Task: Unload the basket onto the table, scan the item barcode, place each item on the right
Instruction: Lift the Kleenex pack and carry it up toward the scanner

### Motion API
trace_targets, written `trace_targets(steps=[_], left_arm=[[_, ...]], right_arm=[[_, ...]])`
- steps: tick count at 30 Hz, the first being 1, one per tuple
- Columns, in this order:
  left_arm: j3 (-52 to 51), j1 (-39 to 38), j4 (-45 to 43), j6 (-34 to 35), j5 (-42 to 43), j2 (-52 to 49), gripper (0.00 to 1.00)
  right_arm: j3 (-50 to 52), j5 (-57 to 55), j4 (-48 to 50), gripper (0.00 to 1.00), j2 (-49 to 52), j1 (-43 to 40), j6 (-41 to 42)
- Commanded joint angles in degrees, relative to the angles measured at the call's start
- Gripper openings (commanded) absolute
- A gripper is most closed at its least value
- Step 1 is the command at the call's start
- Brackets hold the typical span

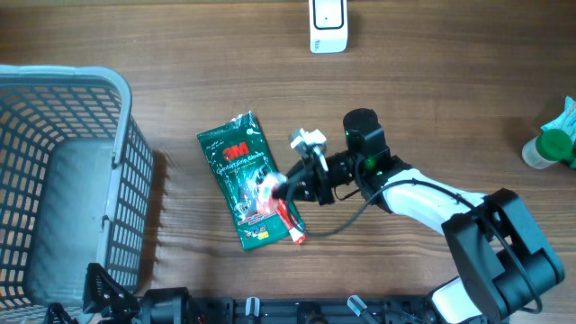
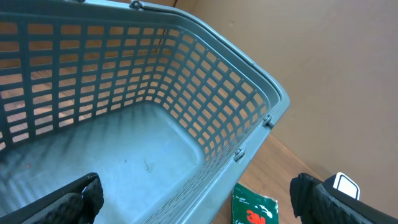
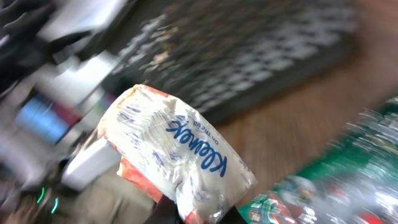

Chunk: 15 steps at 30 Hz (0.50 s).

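Right arm has the item. The right fingers [image 1: 292,184] are pinched shut on a Kleenex pack [image 1: 268,187], a small soft white packet with blue lettering and some red/orange on it. From overhead the pack sits about mid-desk, at the right edge of a green 3M package [image 1: 236,175] that lies flat on the wood. The pack is lifted clear of the green one, not resting on it. The right wrist view is pretty blurry, but you can read the Kleenex logo [image 3: 202,152] fine. The pack is gripped at its lower end and fills the middle of the frame, with the green package [image 3: 323,180] low on the right behind it.

The white scanner [image 1: 328,25] stands at the far edge of the desk, well apart from the pack and a bit to the right of it.

The left fingers [image 2: 78,199] are spread wide with nothing between them. They sit near-left, looking down into the grey plastic basket [image 1: 90,85] that takes up the whole left side of the desk. In the left wrist view you can see the basket's slotted wall [image 2: 205,106] and, past its rim, a corner of the green package [image 2: 254,208].

There's also a green-capped bottle [image 1: 551,144] at the right edge of the desk, far from everything else.
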<state>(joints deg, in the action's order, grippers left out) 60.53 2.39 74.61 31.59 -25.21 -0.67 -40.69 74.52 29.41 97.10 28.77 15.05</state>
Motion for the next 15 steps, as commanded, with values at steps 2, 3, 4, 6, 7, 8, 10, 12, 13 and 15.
trace_targets(steps=[2,3,4,6,7,8,10,12,13,15], left_arm=[[-1.07,0.13,1.18,0.42,0.50,0.42,1.00],[-1.07,0.13,1.18,0.39,0.50,0.39,1.00],[-1.07,0.13,1.18,0.42,0.50,0.42,1.00],[-1.07,0.13,1.18,0.42,0.52,0.39,1.00],[-1.07,0.13,1.18,0.42,0.50,0.42,1.00],[-1.07,0.13,1.18,0.42,0.50,0.39,1.00],[-1.07,0.13,1.18,0.39,0.50,0.42,1.00],[-1.07,0.13,1.18,0.42,0.50,0.39,1.00],[-1.07,0.13,1.18,0.39,0.50,0.42,1.00],[-1.07,0.13,1.18,0.42,0.50,0.42,1.00]], right_arm=[[-0.11,-16.72,0.11,0.05,-0.57,-1.20,13.81],[-0.11,-16.76,-0.20,0.05,-0.57,-2.25,13.42],[-0.11,-16.74,-0.50,0.05,-0.57,-3.43,13.44],[-0.11,-16.11,-1.40,0.05,-0.59,-6.03,13.11],[-0.11,-15.26,-1.90,0.05,-0.59,-7.13,11.80],[-0.11,-14.08,-2.71,0.05,-0.59,-8.48,10.14],[-0.11,-12.20,-4.17,0.05,-0.59,-10.99,7.82],[-0.13,-11.21,-5.31,0.05,-1.07,-14.40,6.05],[-0.13,-11.26,-5.95,0.05,-1.70,-16.13,6.01],[-0.13,-11.74,-6.60,0.05,-4.13,-20.79,5.95]])
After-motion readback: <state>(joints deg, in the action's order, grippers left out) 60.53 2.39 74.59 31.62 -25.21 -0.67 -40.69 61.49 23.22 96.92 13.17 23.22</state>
